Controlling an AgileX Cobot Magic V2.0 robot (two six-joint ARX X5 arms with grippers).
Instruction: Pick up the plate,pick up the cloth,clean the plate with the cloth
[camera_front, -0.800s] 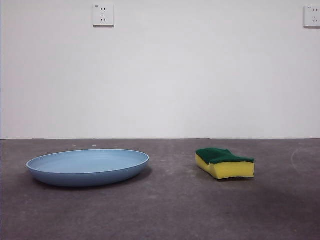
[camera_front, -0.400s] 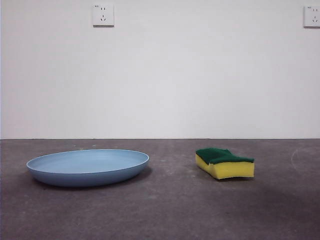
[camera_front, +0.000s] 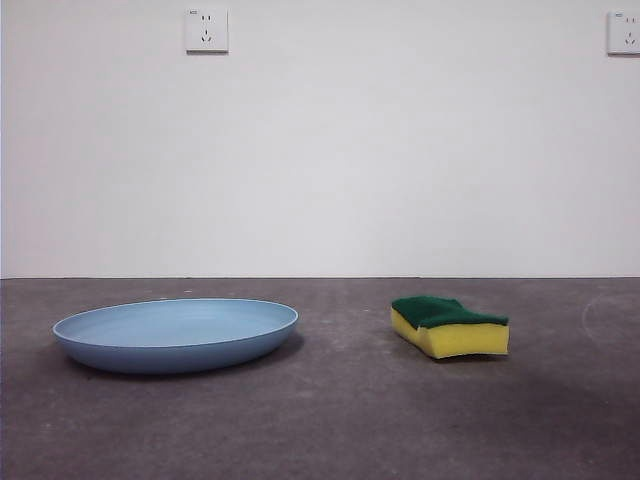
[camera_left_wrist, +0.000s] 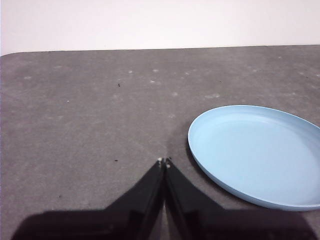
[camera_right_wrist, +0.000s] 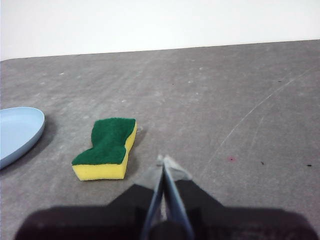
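Cloth (camera_front: 449, 327) flat, green side up, long axis toward plate (camera_front: 176, 335).

A bare robot test bench in a lab-like room

A plain white wall (camera_front: 320, 150) is seen behind the desk (camera_front: 330, 420), with two white power sockets, one (camera_front: 206, 30) set above the desk's left part and the other (camera_front: 624, 32) cut by the picture's right edge. The desk is covered by a dark grey, scuffed and speckled surface, rounded at its far left corner in the left wrist view. No other furniture or household fittings are shown; only a light-blue plate (camera_front: 176, 334) and a yellow-and-green sponge (camera_front: 449, 326) are laid out well apart, as staged test props.
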